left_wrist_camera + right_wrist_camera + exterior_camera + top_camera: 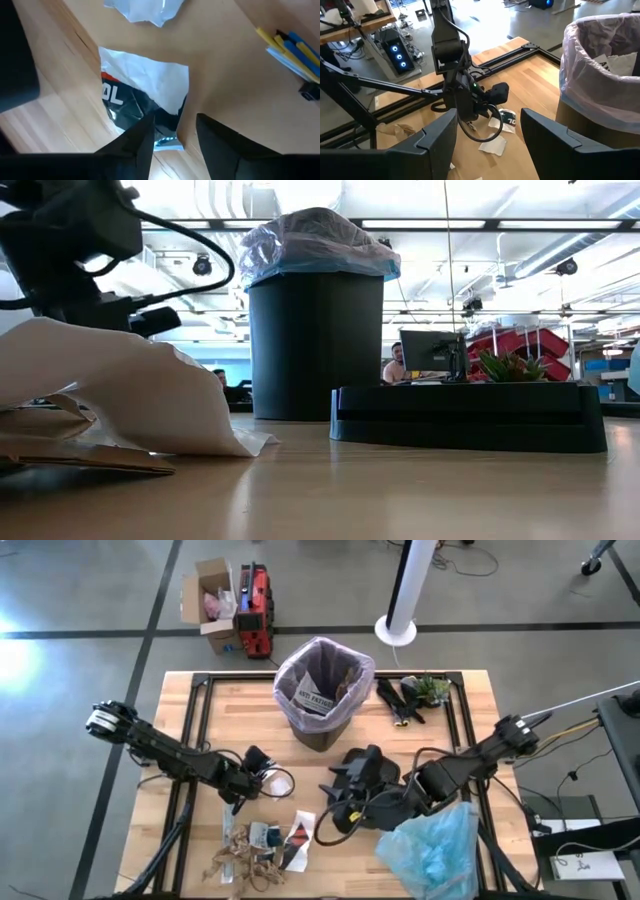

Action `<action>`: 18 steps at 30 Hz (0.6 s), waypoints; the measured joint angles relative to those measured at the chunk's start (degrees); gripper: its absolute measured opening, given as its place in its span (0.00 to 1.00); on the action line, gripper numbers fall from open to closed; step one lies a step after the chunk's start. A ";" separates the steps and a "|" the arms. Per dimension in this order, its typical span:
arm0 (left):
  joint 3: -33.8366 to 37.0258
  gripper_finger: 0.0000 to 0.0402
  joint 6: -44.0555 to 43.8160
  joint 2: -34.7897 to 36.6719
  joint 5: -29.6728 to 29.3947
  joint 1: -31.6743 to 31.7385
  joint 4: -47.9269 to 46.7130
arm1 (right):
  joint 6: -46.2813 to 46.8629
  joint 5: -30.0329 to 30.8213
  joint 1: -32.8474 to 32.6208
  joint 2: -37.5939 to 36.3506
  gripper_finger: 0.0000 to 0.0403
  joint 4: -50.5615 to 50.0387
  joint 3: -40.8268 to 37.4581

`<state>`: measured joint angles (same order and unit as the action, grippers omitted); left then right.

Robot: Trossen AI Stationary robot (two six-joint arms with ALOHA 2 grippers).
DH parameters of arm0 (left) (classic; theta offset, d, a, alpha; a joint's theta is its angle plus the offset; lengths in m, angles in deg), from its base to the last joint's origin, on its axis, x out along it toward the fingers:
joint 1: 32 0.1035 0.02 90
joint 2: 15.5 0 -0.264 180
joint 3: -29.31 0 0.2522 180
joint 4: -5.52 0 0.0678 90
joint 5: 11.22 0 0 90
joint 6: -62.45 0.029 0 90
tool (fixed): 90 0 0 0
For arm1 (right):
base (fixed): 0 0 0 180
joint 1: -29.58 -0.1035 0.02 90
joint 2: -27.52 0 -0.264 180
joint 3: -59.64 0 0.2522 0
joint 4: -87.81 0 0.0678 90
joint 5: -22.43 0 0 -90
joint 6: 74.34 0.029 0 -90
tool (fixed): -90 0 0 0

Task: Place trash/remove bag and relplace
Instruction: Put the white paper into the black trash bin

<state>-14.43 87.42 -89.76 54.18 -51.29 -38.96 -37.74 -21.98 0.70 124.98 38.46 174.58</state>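
The trash (262, 850), crumpled brown paper, white scraps and printed wrappers, lies heaped near the table's front edge, left of centre. My left gripper (172, 145) hangs open, slanting down over one white, red and black wrapper (145, 95) that lies flat on the wood. The wrapper's near corner (166, 141) sits between the fingers. The black bin (320, 710) stands at the far middle. Its pale pink bag (352, 662) is folded over the rim, with paper inside. A light blue bag (435, 850) lies at the front right. My right gripper (487, 135) is open and raised mid-table, holding nothing. My left gripper stands astride the wrapper's near corner, coming from above at a slant. One finger (139, 145) overlaps the wrapper's edge in the wrist view. I cannot tell whether it touches the wrapper. The wrapper lies flat on the table.
A black-and-green clump (415, 695) sits right of the bin at the far edge. A low black tray (465, 415) stands beside the bin in the low view. A black frame (200, 720) runs along the tabletop. A cardboard box (212, 600) and a red case (255, 610) stand on the floor beyond.
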 joint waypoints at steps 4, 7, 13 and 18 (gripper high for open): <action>1.47 0.29 0.44 -0.06 -1.43 -0.01 3.40 | 0.97 -0.03 0.02 1.06 0.51 0.24 -0.02; 2.39 0.26 0.46 -0.38 -4.42 -0.03 4.43 | 1.49 0.04 0.02 1.18 0.51 0.47 -0.04; 3.45 0.16 0.22 -0.57 -4.92 -0.04 6.40 | 1.98 0.01 0.02 1.25 0.51 0.36 -0.04; 1.77 0.02 -1.97 -0.58 -6.05 0.07 7.27 | 1.98 -0.01 0.02 1.25 0.51 0.35 -0.04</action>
<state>-12.66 85.45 -90.33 48.13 -51.23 -31.69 -35.75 -21.99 0.72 126.23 38.81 174.54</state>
